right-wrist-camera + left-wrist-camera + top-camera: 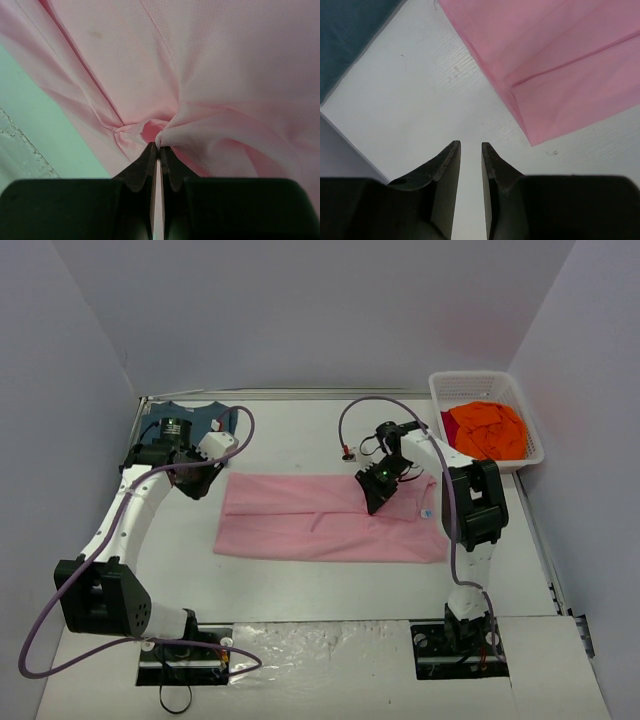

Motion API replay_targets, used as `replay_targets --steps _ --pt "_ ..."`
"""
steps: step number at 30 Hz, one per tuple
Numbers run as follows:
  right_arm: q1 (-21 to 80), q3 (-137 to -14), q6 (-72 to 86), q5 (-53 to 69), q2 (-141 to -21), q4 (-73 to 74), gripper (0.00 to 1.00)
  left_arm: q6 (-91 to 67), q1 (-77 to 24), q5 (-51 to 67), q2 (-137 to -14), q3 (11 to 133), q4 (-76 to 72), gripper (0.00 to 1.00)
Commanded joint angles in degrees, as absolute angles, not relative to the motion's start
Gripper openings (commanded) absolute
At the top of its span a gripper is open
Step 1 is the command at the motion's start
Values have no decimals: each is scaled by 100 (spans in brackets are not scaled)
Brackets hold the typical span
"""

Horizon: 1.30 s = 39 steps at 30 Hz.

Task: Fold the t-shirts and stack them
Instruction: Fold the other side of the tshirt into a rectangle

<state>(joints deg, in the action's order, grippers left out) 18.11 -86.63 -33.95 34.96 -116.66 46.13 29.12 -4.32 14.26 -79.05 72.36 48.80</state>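
Observation:
The light pink t-shirt (320, 525) lies in a long folded band across the middle of the table. My right gripper (378, 496) is shut on a pinched fold of it near its right end; in the right wrist view the cloth (215, 60) bunches up at the closed tips (159, 146). My left gripper (196, 483) hovers just off the shirt's far left corner, its jaws slightly apart and empty over bare table (470, 145); the pink corner (570, 65) lies to its right. The dark teal-blue t-shirt (195, 418) lies at the back left, also seen in the left wrist view (345, 35). The orange t-shirt (487, 430) is in the basket.
The white mesh basket (478, 380) stands at the back right corner. A small red-tipped cable plug sits on my right arm's wrist camera. Purple cables loop over both arms. Grey walls close in the table on three sides.

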Motion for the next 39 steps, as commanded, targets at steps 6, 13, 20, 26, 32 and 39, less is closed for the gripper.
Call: replay_targets --steps 6,13,20,26,32,39 --pt "1933 -8701 -3314 3691 -11399 4843 0 2821 -387 1556 -7620 7216 4843 23" --pt "2109 -8780 -3217 3779 -11619 4808 0 2812 -387 1564 -7567 7163 4825 24" --pt "2180 -8666 -3173 3823 -11716 4720 12 2821 -387 1564 -7646 7216 4843 24" --pt "2250 -8525 -3182 3902 -11839 4641 14 2813 -387 1591 -7673 7216 4852 25" --pt "2390 -8482 -3173 3946 -11971 4623 17 2821 -387 1591 -7690 7225 4869 25" --pt "2531 -8429 -3173 4017 -11787 4658 20 2813 -387 1617 -7734 7277 4913 27"
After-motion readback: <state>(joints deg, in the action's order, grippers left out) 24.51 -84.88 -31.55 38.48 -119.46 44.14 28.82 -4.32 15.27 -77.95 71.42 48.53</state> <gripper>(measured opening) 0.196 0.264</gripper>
